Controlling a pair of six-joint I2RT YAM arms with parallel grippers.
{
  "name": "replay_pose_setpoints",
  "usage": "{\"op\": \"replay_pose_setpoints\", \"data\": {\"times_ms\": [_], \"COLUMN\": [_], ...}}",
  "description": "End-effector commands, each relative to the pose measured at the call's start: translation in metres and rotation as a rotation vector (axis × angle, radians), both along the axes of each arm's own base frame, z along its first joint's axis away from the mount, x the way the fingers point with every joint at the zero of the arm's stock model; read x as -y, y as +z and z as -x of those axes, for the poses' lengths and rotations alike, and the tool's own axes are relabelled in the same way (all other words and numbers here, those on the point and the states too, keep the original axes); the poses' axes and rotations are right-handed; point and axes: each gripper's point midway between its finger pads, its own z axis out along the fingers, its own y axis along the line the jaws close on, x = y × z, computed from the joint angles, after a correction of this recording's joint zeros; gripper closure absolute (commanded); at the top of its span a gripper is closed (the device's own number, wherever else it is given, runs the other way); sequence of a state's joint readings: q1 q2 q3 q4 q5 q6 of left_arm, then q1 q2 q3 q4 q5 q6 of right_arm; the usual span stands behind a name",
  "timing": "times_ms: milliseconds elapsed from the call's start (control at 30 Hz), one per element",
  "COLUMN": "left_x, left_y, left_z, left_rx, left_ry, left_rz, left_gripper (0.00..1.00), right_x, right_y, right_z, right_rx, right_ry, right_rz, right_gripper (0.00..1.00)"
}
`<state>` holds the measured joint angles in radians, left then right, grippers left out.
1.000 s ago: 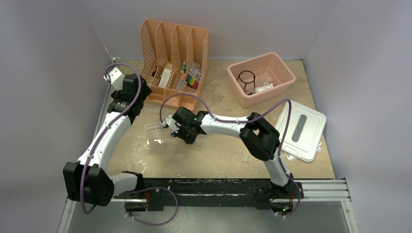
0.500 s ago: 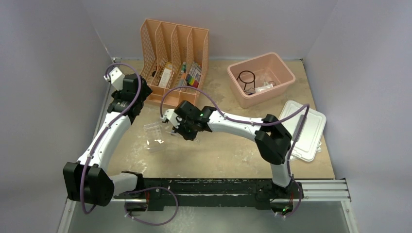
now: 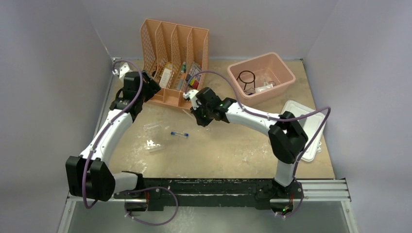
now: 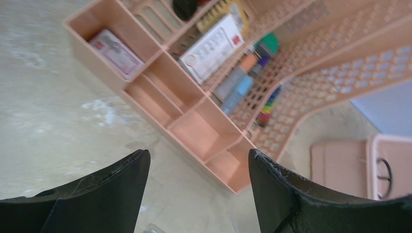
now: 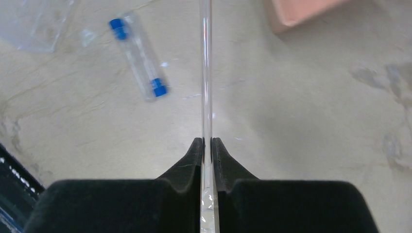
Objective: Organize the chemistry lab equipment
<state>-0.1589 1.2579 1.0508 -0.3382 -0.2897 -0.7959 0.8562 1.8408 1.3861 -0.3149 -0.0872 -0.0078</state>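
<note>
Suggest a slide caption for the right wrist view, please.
Right end effector pinching a thin clear rod above the table, a blue-capped tube lying nearby.

Table (image 3: 228,155) bears organizer (image 3: 175,48); tub (image 3: 257,99); lid (image 3: 303,127); tube (image 3: 179,134)

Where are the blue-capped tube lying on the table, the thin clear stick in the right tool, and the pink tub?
blue-capped tube (image 3: 179,134): top view, its clear middle.
thin clear stick (image 5: 206,73): right wrist view, mid shaft.
pink tub (image 3: 270,94): top view, its near wall.
</note>
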Motion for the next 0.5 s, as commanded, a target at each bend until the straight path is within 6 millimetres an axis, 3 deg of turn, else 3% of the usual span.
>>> {"op": "replay_pose_setpoints", "data": {"times_ms": [0,100,233,300,467], "left_x": [0.040,0.049,0.049,0.048,0.056], "left_y": [0.018,0.028,0.035,0.035,0.038], "left_z": [-0.016,-0.019,-0.020,-0.021,-0.022], "left_rx": [0.102,0.145,0.162,0.161,0.172], "left_ry": [-0.207,-0.247,-0.248,-0.243,-0.287], "left_rz": [0.099,0.120,0.121,0.120,0.130], "left_gripper": [0.27,0.27,0.27,0.27,0.28], "right_x": [0.012,0.030,0.060,0.080,0.138], "right_y": [0.044,0.068,0.123,0.152,0.197], "right_z": [-0.028,-0.045,-0.067,-0.077,-0.107], "right_rx": [0.029,0.035,0.097,0.133,0.225], "right_ry": [-0.176,-0.268,-0.414,-0.511,-0.798], "right_rz": [-0.165,-0.247,-0.340,-0.385,-0.429], "right_gripper": [1.00,1.00,1.00,1.00,1.00]}}
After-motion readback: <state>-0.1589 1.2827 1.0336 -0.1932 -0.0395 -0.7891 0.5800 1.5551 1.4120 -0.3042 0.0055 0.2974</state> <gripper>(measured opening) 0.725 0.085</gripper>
